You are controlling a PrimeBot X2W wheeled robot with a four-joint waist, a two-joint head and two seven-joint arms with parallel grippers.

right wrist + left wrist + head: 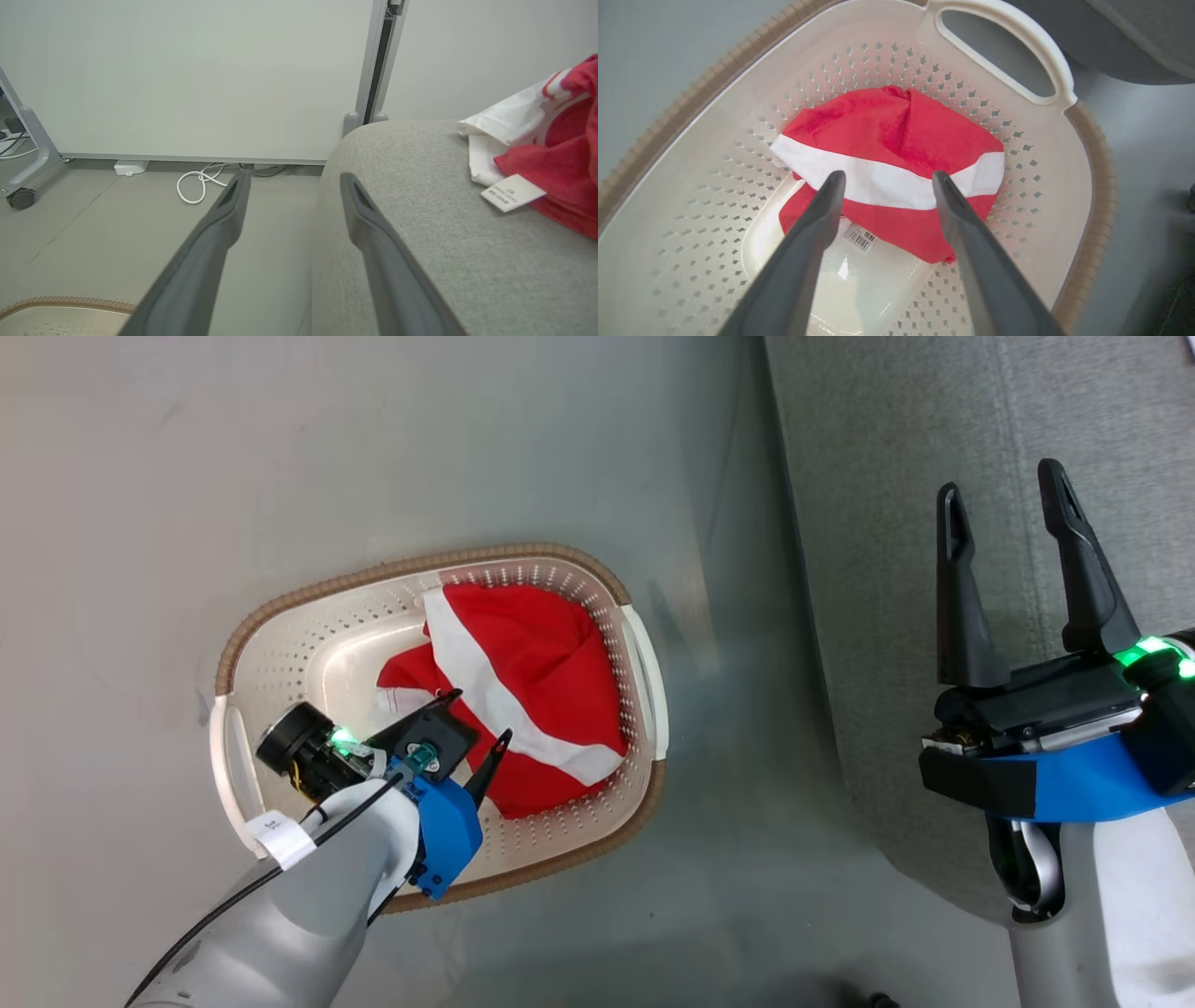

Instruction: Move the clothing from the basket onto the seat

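A red garment with a white stripe lies crumpled in the cream perforated basket on the floor. My left gripper hangs open inside the basket, just above the garment's near edge, holding nothing. A second red and white garment with a white tag rests on the grey seat. My right gripper stands open and empty over the seat's left edge.
The basket sits on grey floor left of the seat, a narrow floor strip between them. In the right wrist view a white wall panel, a coiled white cable and a wheeled frame leg lie beyond the seat.
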